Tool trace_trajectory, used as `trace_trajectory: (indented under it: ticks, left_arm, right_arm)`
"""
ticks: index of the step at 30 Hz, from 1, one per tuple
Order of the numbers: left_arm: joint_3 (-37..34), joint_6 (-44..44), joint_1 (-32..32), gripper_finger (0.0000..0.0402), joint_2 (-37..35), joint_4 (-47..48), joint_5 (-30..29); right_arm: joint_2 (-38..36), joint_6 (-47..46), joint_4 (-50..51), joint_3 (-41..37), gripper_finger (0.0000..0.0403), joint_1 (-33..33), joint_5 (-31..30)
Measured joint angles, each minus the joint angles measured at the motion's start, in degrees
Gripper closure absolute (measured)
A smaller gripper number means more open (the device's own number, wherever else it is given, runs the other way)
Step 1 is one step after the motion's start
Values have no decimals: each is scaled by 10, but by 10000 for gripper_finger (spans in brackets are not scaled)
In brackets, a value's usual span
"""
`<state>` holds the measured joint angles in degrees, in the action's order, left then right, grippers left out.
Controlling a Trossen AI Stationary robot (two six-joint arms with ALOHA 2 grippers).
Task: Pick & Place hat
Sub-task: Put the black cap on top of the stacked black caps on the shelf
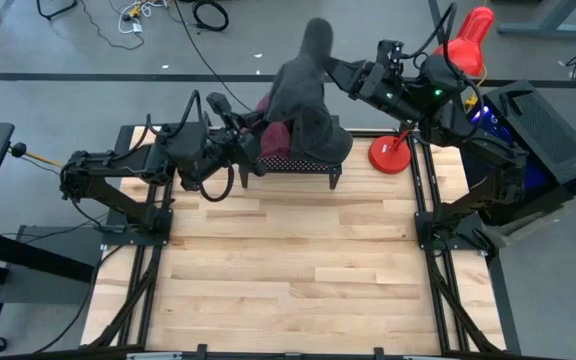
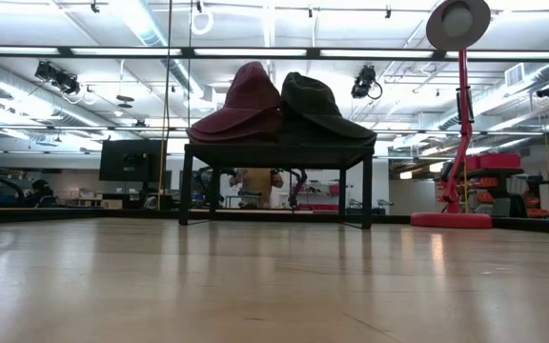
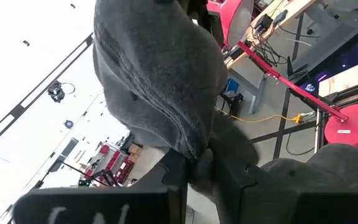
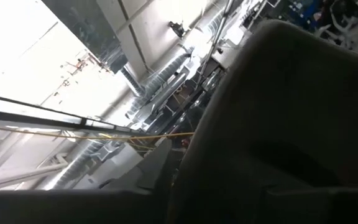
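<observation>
From tabletop [image 2: 255, 286] level, a maroon hat [image 2: 241, 103] and grey hat [image 2: 317, 107] sit side by side on a black stand [image 2: 276, 152], crowns up; no arms show there. Overhead, both arms crowd that stand. The left gripper [image 3: 199, 165] has its jaws narrowed on the grey hat's brim. Farther back, whether the right gripper [image 1: 353, 78] has its jaws wide or narrow cannot be told.

Right gripper [image 1: 320, 62]: fingertips buried behind the grey hat [image 1: 308, 100] in the high view; spread cannot be told. Right wrist view: hat fills the right half of the picture, cut by its edges. Left gripper [image 3: 194, 171]: fingertips lost in the grey brim. Low view: neither arm visible. Maroon hat [image 1: 276, 135] mostly covered from above.
</observation>
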<state>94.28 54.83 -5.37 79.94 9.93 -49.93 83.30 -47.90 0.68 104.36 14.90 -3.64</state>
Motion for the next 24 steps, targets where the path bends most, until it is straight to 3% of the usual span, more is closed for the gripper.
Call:
trace_trajectory:
  ticks: [10, 24]
  left_arm:
    - [0, 0, 0, 352, 0, 0, -15]
    - [0, 35, 4, 352, -1, 0, -26]
  right_arm:
    - [-12, -1, 35, 0, 211, 0, 32]
    - [-45, -11, 259, 0, 199, 0, 31]
